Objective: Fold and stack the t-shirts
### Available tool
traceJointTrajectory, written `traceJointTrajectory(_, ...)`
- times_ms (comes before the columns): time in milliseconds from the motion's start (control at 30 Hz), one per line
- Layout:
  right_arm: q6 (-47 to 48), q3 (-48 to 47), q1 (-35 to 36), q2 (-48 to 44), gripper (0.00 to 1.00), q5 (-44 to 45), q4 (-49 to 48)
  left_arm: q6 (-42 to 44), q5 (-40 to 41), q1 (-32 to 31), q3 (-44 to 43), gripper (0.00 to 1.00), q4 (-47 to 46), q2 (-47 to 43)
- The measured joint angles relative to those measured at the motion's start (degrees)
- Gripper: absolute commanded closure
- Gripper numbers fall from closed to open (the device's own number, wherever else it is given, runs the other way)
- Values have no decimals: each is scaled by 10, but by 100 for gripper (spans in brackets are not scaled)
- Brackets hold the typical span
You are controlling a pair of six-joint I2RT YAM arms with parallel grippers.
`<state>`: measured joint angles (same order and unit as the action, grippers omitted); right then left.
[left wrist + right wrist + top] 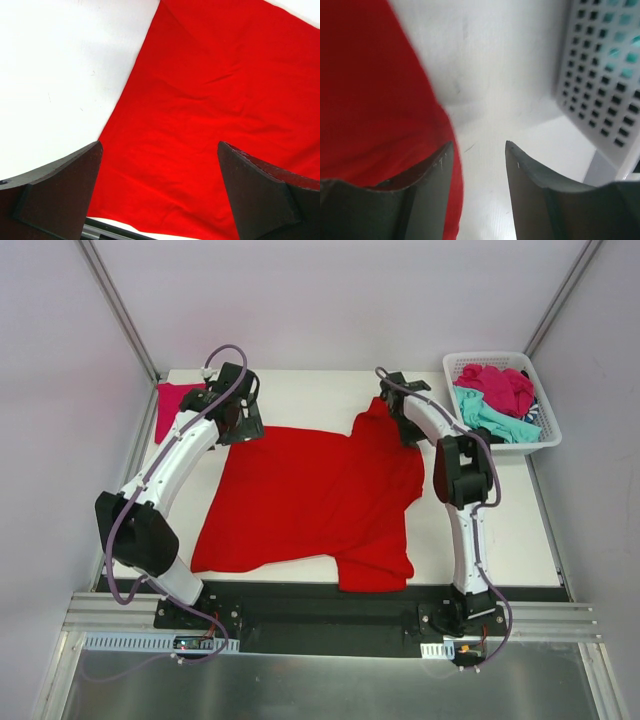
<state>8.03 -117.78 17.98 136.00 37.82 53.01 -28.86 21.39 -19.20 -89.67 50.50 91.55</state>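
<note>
A large bright red t-shirt (310, 500) lies spread over the middle of the table, its near right part doubled over toward the front edge. Over the shirt's far left corner hovers my left gripper (240, 425), wide open; in its wrist view the left gripper (160, 145) has only flat red t-shirt (210, 100) showing between the fingers. My right gripper (402, 425) is at the far right corner, where the cloth is bunched. There the right gripper (479, 143) is open, bare table in the gap, and the red t-shirt (370, 90) ends under the left finger.
A magenta-pink t-shirt (172, 405) lies at the table's far left corner. A white lattice basket (490, 357) at the far right holds a magenta t-shirt (498, 388), a teal one (490, 420) and something dark. The basket wall (600, 75) stands close to the right of my right gripper.
</note>
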Motion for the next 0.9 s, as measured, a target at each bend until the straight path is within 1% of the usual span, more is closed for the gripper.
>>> traceJointTrajectory(100,-18,31,11,-46,52,-75,21,0,-3,0,0,1,0,-1)
traceJointTrajectory(167,-31,62,34,-95,52,-114,28,-1,-4,0,0,1,0,-2)
traceJointTrajectory(267,-45,108,105,-174,51,-149,36,-1,-5,0,2,1,1,-8)
traceJointTrajectory(367,-58,111,174,-216,51,-181,42,-1,-6,0,3,1,3,-15)
traceJointTrajectory(433,-70,115,205,-232,51,-202,45,-1,-6,0,7,1,4,-21)
traceJointTrajectory(500,-81,136,214,-241,52,-217,41,-1,-7,0,12,1,5,-28)
traceJointTrajectory(600,-94,174,208,-234,52,-234,45,-1,-9,0,16,1,8,-35)
traceJointTrajectory(900,-106,202,198,-172,50,-246,47,-1,-9,0,25,1,9,-41)
